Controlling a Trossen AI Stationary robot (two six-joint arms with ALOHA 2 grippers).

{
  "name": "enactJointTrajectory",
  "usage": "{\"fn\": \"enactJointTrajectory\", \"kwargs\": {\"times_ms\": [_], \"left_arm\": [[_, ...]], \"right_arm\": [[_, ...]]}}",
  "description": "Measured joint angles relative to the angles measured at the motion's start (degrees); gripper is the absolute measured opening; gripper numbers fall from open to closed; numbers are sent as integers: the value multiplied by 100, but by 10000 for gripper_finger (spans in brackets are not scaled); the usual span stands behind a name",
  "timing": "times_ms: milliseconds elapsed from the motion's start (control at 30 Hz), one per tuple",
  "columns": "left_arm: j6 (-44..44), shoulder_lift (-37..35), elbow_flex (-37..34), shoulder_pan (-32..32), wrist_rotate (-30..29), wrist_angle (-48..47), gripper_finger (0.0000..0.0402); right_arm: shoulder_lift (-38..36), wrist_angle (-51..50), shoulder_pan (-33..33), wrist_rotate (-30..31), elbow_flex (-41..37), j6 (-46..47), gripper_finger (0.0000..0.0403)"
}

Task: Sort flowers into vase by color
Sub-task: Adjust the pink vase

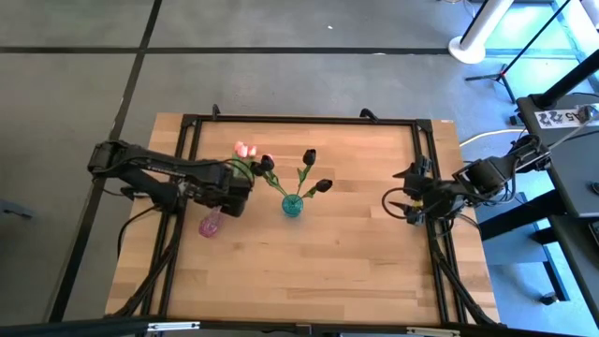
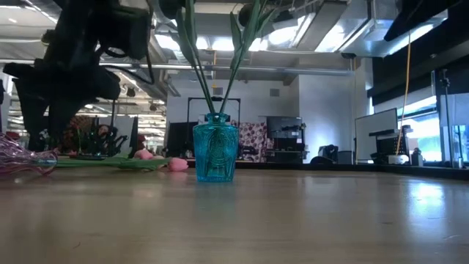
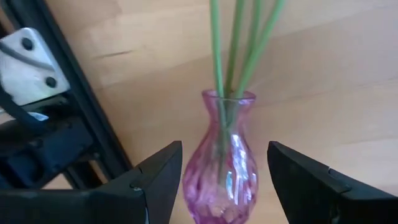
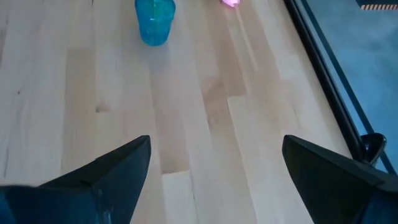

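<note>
A pink glass vase lies on its side on the table, left of centre. Green stems come out of its mouth and run flat along the wood to the pink buds. My left gripper hangs open above it. One finger stands on each side of the vase's body, and a narrow gap shows at both. A teal vase stands upright with four dark-budded tulips. My right gripper waits open over the table's right part.
The left arm reaches across the black frame rail at the table's left side. The frame also runs along the far and right edges. Bare wood lies between the teal vase and the right gripper and toward the near edge.
</note>
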Motion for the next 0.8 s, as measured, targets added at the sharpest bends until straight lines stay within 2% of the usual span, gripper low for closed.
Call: {"fn": "enactJointTrajectory", "kwargs": {"times_ms": [333, 800], "left_arm": [[29, 22, -151, 51, 109, -171, 231], [89, 20, -713, 59, -40, 709, 231]], "right_arm": [[-44, -6, 0, -48, -12, 2, 363], [-44, -4, 0, -50, -12, 32, 363]]}}
